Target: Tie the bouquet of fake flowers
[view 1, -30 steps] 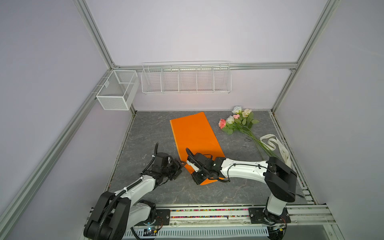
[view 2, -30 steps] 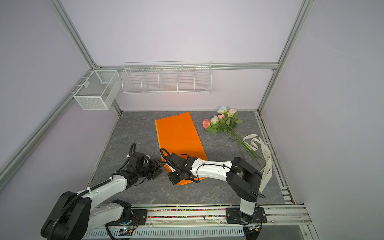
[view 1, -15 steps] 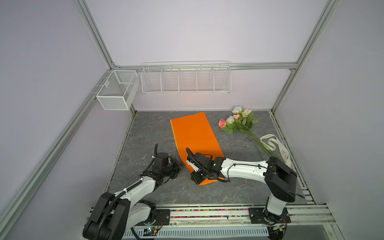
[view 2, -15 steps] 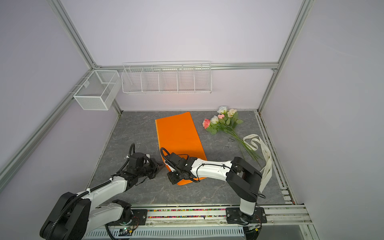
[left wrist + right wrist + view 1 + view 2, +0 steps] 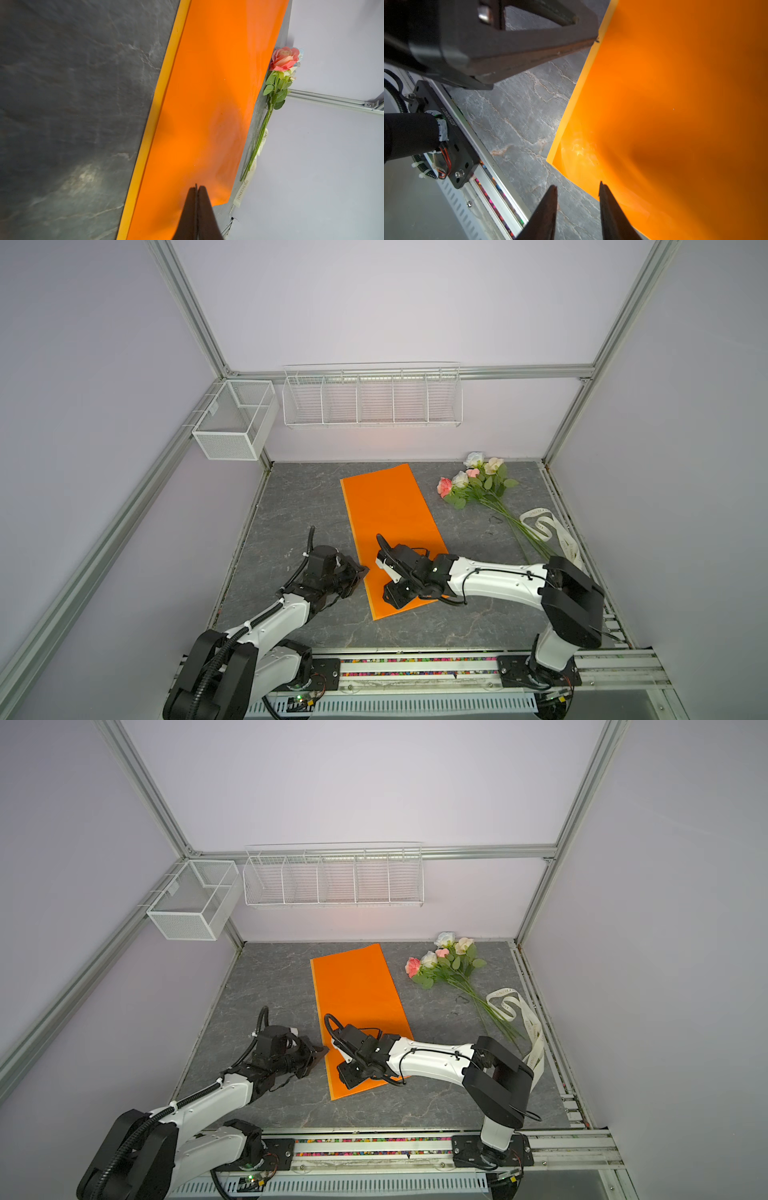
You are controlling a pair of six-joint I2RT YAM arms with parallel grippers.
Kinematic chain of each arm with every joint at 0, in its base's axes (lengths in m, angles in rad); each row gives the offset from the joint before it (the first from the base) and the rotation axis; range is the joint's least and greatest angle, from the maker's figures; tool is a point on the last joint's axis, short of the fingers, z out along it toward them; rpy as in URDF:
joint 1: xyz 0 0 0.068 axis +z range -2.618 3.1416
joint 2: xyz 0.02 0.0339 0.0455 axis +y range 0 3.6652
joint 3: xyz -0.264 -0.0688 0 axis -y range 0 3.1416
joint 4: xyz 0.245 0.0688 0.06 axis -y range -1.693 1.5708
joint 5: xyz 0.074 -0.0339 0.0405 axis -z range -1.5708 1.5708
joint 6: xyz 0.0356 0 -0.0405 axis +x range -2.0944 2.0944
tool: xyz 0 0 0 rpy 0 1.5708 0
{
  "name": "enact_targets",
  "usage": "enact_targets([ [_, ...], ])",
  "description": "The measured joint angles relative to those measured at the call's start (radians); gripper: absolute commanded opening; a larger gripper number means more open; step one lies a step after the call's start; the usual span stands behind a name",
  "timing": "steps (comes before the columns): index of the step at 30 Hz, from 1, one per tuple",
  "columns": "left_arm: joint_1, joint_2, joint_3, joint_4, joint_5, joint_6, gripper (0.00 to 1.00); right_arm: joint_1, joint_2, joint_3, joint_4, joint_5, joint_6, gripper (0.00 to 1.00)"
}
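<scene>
The bouquet of fake flowers [image 5: 478,485] [image 5: 444,965] lies at the back right of the table, its stems pointing to the front right; no gripper touches it. The left wrist view shows its pink rose and stems [image 5: 276,87] beyond the orange paper sheet [image 5: 207,83]. My left gripper [image 5: 365,570] [image 5: 325,1051] [image 5: 196,188] is shut on the left edge of that sheet [image 5: 386,510] [image 5: 675,104]. My right gripper [image 5: 392,597] [image 5: 347,1079] [image 5: 577,187] is open over the sheet's near left corner, holding nothing.
A cream printed ribbon [image 5: 548,531] [image 5: 515,1011] lies looped over the stem ends near the right rail. Two white wire baskets [image 5: 235,418] [image 5: 372,396] hang on the back walls. A metal rail [image 5: 415,666] runs along the table's front edge.
My left gripper has closed on the sheet's left edge. My right gripper, shut a second ago at the near corner, has opened.
</scene>
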Motion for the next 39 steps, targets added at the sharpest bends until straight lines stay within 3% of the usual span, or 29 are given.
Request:
enact_targets([
  [7,0.0,-0.01,0.0,-0.055,-0.027,0.019,0.0,0.011,0.044,0.027,-0.023,-0.002,-0.017,0.46],
  [10,0.008,-0.045,0.003,-0.152,-0.08,0.028,0.05,0.05,0.098,0.078,-0.06,0.04,-0.037,0.54],
  [12,0.04,-0.083,0.006,-0.227,-0.114,0.039,0.07,0.086,0.138,0.119,-0.088,0.079,-0.057,0.59],
  [18,0.243,-0.281,0.006,-0.405,-0.163,0.076,0.1,0.145,0.198,0.169,-0.139,0.158,-0.09,0.67],
  [24,0.293,-0.359,0.006,-0.487,-0.169,0.1,0.11,0.145,0.239,0.218,-0.173,0.2,-0.109,0.7],
  [34,0.293,-0.358,0.005,-0.502,-0.165,0.111,0.11,0.161,0.317,0.3,-0.252,0.242,-0.135,0.67],
  [37,0.293,-0.358,0.005,-0.502,-0.165,0.114,0.11,0.166,0.333,0.325,-0.273,0.253,-0.137,0.61],
  [39,0.293,-0.358,0.005,-0.505,-0.165,0.116,0.11,0.166,0.334,0.327,-0.274,0.254,-0.136,0.5],
])
